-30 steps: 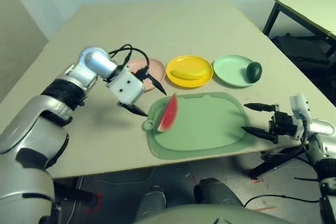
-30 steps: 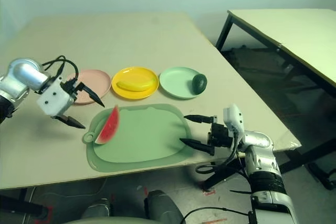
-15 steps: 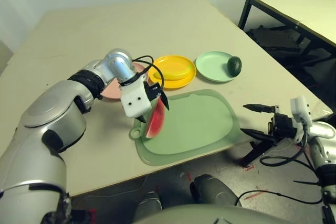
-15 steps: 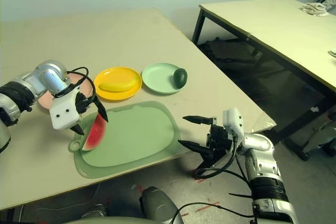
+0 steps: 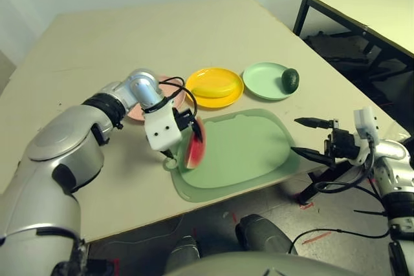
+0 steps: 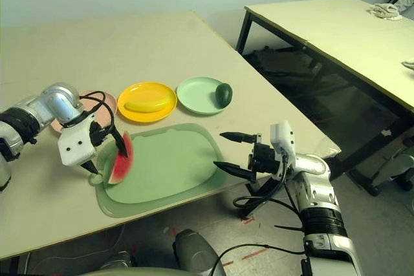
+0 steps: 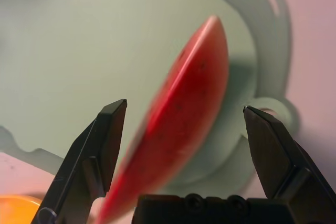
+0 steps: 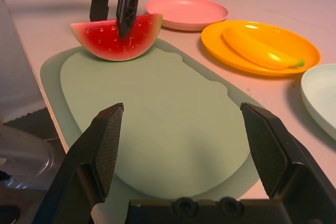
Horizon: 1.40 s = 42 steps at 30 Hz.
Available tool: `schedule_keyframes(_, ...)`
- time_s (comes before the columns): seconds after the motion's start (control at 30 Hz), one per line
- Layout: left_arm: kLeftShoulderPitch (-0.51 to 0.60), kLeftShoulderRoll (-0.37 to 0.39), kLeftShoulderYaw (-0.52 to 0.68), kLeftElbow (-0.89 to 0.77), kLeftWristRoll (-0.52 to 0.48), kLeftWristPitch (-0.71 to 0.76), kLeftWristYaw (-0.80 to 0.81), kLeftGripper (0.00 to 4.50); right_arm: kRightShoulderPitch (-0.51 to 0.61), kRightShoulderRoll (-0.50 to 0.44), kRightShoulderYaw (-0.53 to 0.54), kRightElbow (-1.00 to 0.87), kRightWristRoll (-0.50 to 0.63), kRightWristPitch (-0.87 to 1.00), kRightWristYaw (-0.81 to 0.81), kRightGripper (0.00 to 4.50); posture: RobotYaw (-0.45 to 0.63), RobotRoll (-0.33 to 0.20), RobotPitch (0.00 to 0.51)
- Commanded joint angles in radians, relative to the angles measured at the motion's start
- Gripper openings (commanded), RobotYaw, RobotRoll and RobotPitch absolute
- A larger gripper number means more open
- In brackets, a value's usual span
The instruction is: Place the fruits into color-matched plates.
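Nearest, at lower right of the head view, my right gripper (image 5: 309, 138) idles off the table's edge with fingers apart, holding nothing. Left of centre, the left gripper (image 5: 183, 139) straddles the watermelon wedge (image 5: 195, 147) standing on the cutting board (image 5: 249, 153), fingers apart either side and not yet clamped. So I'm at the grasp step: close, lift, carry to the pink plate (image 5: 139, 111) just behind (partly hidden by the arm). Farther back, banana (image 5: 211, 90) sits in the yellow plate (image 5: 229, 77), avocado (image 5: 290, 81) in the green plate (image 5: 262, 82).
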Motion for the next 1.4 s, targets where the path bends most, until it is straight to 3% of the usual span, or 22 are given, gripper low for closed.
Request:
schedule_keyframes(0.03, 0.026, -0.022, 0.061, 0.021, 0.039, 0.006, -0.007, 4.50, -0.006, 0.000, 0.011, -0.015, 0.011, 0.009, 0.001, 4.48, -0.31, 0.000, 0.000)
schedule_keyframes(0.27, 0.040, -0.045, 0.113, 0.053, 0.125, 0.020, -0.007, 4.50, -0.001, 0.000, 0.013, -0.032, 0.011, 0.021, -0.003, 4.48, -0.32, 0.000, 0.000)
schedule_keyframes(0.37, 0.039, -0.053, 0.125, 0.084, 0.180, 0.038, -0.007, 3.88, 0.003, 0.000, 0.013, -0.042, 0.010, 0.025, -0.006, 4.50, -0.32, 0.000, 0.000)
schedule_keyframes(0.57, 0.041, -0.064, 0.161, 0.100, 0.220, 0.070, -0.007, 1.88, 0.019, 0.005, 0.017, -0.074, 0.012, 0.033, -0.015, 4.50, -0.33, 0.000, 0.000)
schedule_keyframes(0.63, 0.042, -0.067, 0.175, 0.102, 0.229, 0.079, -0.007, 1.62, 0.023, 0.006, 0.018, -0.080, 0.013, 0.034, -0.018, 4.50, -0.33, 0.000, 0.000)
schedule_keyframes(0.8, 0.037, -0.068, 0.220, 0.106, 0.232, 0.117, -0.007, 1.29, 0.022, 0.009, 0.023, -0.078, 0.012, 0.033, -0.023, 4.50, -0.32, 0.000, 0.000)
schedule_keyframes(1.4, 0.005, -0.009, 0.291, 0.081, 0.180, 0.232, -0.007, 1.28, -0.010, 0.021, 0.040, -0.060, 0.011, 0.035, -0.028, 4.50, -0.30, 0.000, 0.000)
